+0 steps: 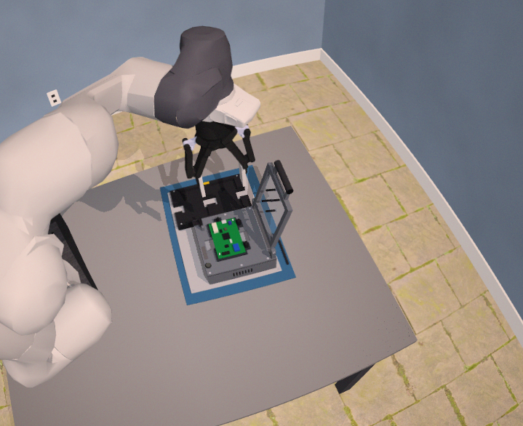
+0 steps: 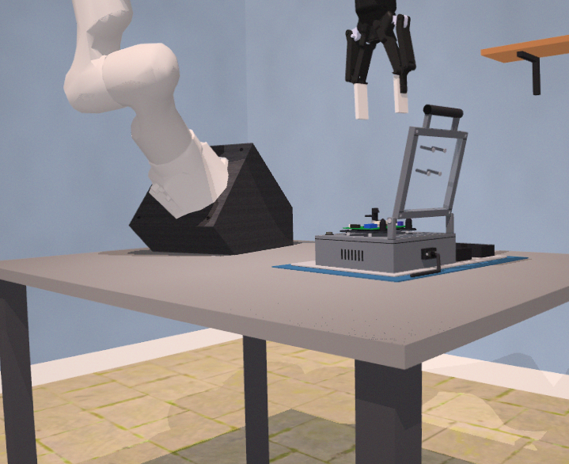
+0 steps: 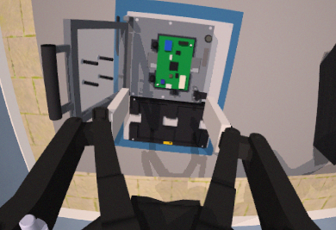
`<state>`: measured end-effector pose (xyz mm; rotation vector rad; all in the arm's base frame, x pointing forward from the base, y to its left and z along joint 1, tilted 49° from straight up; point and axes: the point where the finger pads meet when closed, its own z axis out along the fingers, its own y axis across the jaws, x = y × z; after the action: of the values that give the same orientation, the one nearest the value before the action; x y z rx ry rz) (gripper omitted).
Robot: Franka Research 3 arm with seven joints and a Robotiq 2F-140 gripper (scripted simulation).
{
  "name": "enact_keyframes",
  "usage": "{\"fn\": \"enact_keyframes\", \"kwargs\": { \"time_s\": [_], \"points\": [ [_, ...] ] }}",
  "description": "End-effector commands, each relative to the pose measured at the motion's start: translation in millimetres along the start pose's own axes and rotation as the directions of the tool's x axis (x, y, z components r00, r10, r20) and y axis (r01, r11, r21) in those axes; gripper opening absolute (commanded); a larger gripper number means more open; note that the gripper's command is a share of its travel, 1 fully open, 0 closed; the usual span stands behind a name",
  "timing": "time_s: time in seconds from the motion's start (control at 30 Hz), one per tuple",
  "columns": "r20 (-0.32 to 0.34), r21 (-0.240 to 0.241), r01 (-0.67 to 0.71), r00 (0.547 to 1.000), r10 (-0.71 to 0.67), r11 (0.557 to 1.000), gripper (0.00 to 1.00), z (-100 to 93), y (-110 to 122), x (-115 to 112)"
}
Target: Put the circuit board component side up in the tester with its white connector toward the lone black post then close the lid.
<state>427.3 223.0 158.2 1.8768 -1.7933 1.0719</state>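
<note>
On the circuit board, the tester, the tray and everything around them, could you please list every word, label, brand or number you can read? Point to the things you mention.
There are none that I can read.
The small parts on the circuit board [image 1: 229, 241] [image 3: 177, 54] are too small to show any print.
The tester [image 1: 257, 257] [image 2: 354, 253] [image 3: 142, 30] and black tray [image 1: 190, 208] [image 3: 148, 127] show no legible text.

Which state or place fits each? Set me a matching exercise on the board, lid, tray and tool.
1. board
2. lid
3. tray
4. tool

A. standing open
B. open, with nothing between its fingers
C. lying green on the tester
D. black, beside the tester, without a board

Pairs: 1-C, 2-A, 3-D, 4-B
</note>
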Motion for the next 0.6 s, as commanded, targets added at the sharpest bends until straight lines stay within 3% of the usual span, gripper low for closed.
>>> {"fn": "enact_keyframes", "kwargs": {
  "time_s": [0.0,0.27,0.57],
  "points": [
    [-0.015,-0.02,0.003,1.0,-0.003,1.0,0.58,-9.9,5.9,5.8],
    [-0.015,-0.02,0.003,1.0,-0.003,1.0,0.58,-27.4,5.6,5.5],
    [-0.015,-0.02,0.003,1.0,-0.003,1.0,0.58,-33.9,5.4,5.4]
  ]
}}
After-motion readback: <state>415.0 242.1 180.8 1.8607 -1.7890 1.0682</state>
